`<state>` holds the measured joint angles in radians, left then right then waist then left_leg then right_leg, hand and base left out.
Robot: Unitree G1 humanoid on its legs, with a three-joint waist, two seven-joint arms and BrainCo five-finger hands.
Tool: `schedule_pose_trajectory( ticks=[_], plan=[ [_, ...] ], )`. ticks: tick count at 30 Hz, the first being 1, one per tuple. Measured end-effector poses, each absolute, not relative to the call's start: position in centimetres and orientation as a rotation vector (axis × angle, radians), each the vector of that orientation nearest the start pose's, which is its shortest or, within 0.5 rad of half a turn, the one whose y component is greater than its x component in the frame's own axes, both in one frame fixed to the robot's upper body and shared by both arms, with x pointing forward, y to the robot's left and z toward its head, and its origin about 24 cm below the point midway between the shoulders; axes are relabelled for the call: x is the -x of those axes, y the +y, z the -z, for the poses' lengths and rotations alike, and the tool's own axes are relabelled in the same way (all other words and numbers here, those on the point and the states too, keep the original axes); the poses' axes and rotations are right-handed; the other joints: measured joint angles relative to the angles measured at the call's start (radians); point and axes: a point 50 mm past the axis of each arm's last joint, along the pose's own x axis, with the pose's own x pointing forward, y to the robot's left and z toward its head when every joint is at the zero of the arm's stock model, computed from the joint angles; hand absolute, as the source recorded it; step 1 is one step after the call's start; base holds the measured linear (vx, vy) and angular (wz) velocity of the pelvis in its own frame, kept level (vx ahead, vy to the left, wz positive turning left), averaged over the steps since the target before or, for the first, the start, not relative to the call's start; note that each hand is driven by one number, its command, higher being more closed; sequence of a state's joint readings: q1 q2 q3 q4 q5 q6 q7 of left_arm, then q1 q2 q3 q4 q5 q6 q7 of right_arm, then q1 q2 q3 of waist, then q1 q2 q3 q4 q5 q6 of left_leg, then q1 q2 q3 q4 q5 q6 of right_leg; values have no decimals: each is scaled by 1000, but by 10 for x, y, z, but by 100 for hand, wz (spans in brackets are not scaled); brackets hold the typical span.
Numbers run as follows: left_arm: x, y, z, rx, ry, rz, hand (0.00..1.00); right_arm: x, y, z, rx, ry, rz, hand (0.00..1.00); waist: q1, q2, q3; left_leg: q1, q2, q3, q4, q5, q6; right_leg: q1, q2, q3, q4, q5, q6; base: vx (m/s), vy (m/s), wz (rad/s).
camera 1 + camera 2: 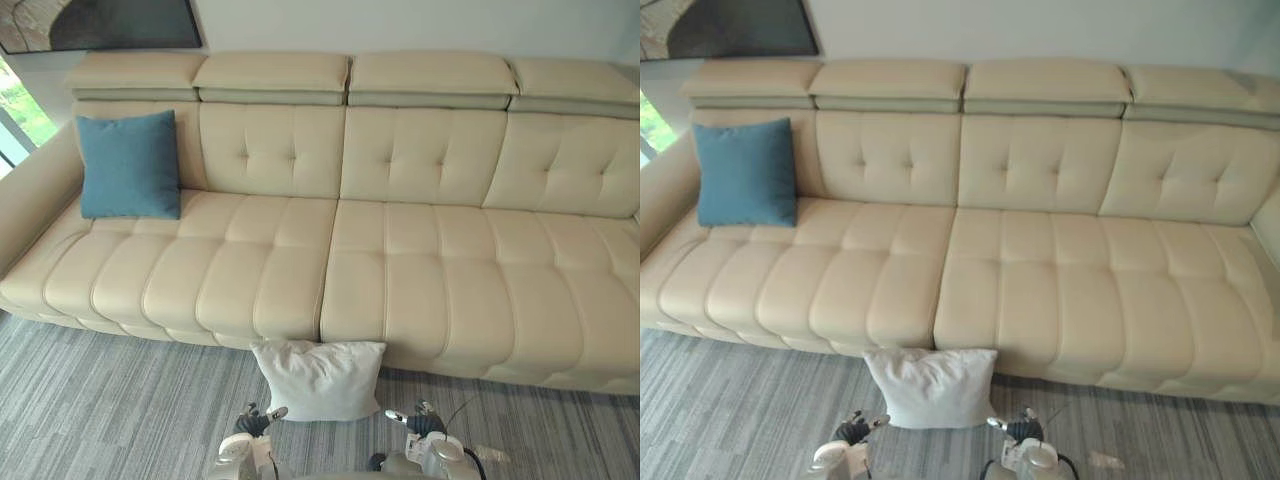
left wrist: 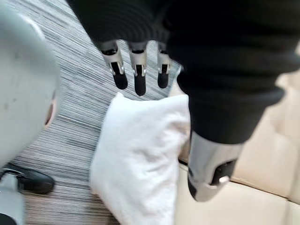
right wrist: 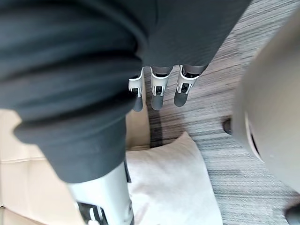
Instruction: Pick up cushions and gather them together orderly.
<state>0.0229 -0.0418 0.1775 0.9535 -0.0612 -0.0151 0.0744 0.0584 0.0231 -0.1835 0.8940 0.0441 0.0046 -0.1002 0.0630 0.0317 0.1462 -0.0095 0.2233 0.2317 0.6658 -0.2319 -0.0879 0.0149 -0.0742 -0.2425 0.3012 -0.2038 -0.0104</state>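
Re white cushion (image 1: pixel 318 378): sits on grey striped carpet (image 1: pixel 100 400), leans vs. front of cream tufted sofa (image 1: pixel 430 280), just below seam betw. the two middle seats. Looks plain, soft, squarish, a bit rumpled, w/ pointed corners.

Re blue cushion (image 1: pixel 128 165): stands upright on seat at sofa's left end, propped on backrest, next to armrest. Teal-blue, square, smooth. Well apart from white one.

Re left hand (image 2: pixel 139 77): hangs just above white cushion's left side, fingers straight, thumb apart, grips nothing.

Re right hand (image 3: pixel 158 91): hangs over carpet by cushion's right side, fingers straight and loose, empty too.

From head cam: both hands low, one on either side of white cushion's bottom edge.

On wall above sofa's left end: dark-framed picture (image 1: pixel 100 22).
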Motion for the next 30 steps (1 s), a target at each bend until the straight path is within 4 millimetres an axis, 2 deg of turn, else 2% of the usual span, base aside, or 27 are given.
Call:
schedule_pose_trajectory(
  ticks=[2,4,5,6,7,8,13,15,18,21,22,23,26,28,29,30],
  plan=[
    [-137,163,148,144,958,-250,0,-134,-175,145,-104,950,295,0,-3,-6,2,-18,-26,-45,-61,-39,0,-22,1,33,1,-2,5,-20,61,-34],
    [-139,163,147,145,950,-252,0,-137,-175,144,-103,945,297,0,-2,-11,6,-26,-55,-94,-166,-47,9,-41,-1,55,11,2,15,-26,135,-37],
    [-138,162,147,148,951,-253,0,-136,-175,145,-101,948,299,0,-1,-10,4,-20,-79,-147,-259,-43,11,-56,1,69,31,-3,31,6,209,-48],
    [-139,164,147,143,950,-257,0,-135,-175,147,-99,963,297,0,6,-19,-1,2,-97,-146,-297,-55,-4,-78,-7,103,63,-11,44,20,207,-47],
    [-138,168,147,134,951,-263,0,-134,-173,148,-102,971,293,0,5,-26,-1,3,-106,-131,-305,-53,0,-87,-16,114,67,-7,51,44,182,-39],
    [-138,171,147,127,952,-270,0,-134,-171,148,-104,970,291,0,2,-43,-6,4,-119,-128,-302,-55,5,-84,-24,121,58,2,60,37,130,-19],
    [-139,174,146,128,945,-294,0,-132,-171,148,-105,977,307,0,5,-48,-4,-24,-165,-137,-289,-62,19,-106,-69,113,75,-5,87,30,115,9],
    [-150,176,141,132,912,-317,0,-140,-172,146,-119,957,318,0,5,-54,17,-87,-178,-160,-227,-63,19,-159,-86,109,134,-19,90,-39,22,32],
    [-185,181,122,165,789,-373,0,-163,-184,136,-109,891,362,0,7,-33,93,-273,-181,-200,-77,-69,29,-315,-101,91,259,-34,78,-168,-36,43],
    [-219,203,96,213,639,-490,0,-200,-194,116,-147,775,429,0,10,-40,167,-465,-174,-216,50,-98,33,-498,-101,97,398,-78,61,-239,-55,17],
    [-226,206,90,218,610,-500,0,-207,-197,112,-154,750,442,0,11,-39,179,-497,-171,-218,77,-107,32,-533,-101,98,423,-84,57,-267,-71,6],
    [-242,212,75,238,537,-533,0,-222,-205,101,-160,694,469,0,13,-40,193,-605,-166,-229,147,-115,28,-636,-101,105,491,-95,51,-276,-69,5],
    [-264,222,54,270,453,-563,0,-242,-212,86,-172,628,496,0,12,-41,216,-711,-164,-244,204,-119,30,-741,-101,106,549,-104,52,-276,-71,4],
    [-286,237,28,254,356,-576,0,-266,-219,65,-194,544,515,0,11,-48,238,-822,-158,-251,242,-104,29,-851,-98,111,588,-98,42,-241,-73,1],
    [-290,240,21,248,333,-576,0,-272,-222,58,-196,519,520,0,11,-47,244,-842,-156,-253,246,-101,24,-871,-97,111,591,-92,40,-228,-80,-1],
    [-304,250,2,232,270,-579,0,-290,-227,37,-190,433,520,0,9,-49,259,-902,-148,-254,256,-83,21,-929,-92,111,598,-77,39,-132,-50,-4]
  ],
)
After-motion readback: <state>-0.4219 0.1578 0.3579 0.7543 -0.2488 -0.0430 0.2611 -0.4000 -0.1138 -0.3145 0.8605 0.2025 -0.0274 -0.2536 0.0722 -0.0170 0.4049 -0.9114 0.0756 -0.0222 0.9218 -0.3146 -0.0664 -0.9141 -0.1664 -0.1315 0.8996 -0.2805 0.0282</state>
